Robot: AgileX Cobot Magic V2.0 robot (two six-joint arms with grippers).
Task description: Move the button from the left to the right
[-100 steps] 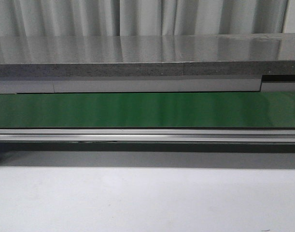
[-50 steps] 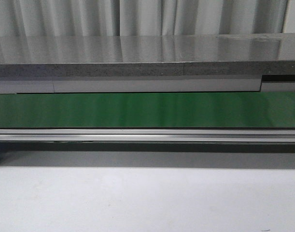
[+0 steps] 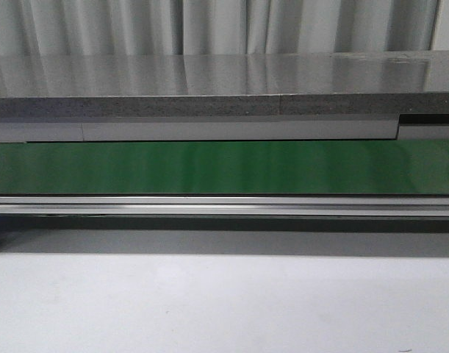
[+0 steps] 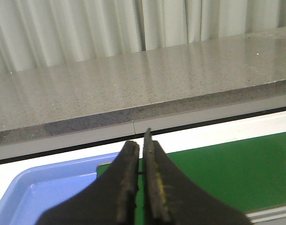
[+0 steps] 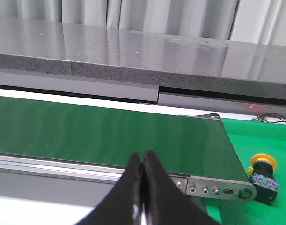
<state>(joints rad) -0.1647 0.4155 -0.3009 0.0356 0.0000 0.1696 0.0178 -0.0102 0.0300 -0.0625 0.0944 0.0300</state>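
Observation:
The button (image 5: 263,174), with a yellow mushroom cap and a black body, lies on a bright green surface (image 5: 260,136) past the end of the conveyor, seen only in the right wrist view. My right gripper (image 5: 143,157) is shut and empty, over the conveyor's near rail, well apart from the button. My left gripper (image 4: 141,143) is shut and empty, above the junction of a blue tray (image 4: 49,187) and the green belt (image 4: 217,173). Neither gripper shows in the front view.
The green conveyor belt (image 3: 224,168) runs across the front view, with a metal rail (image 3: 224,206) in front and a grey stone shelf (image 3: 224,81) behind. White tabletop (image 3: 224,301) lies nearest. Grey curtains hang at the back.

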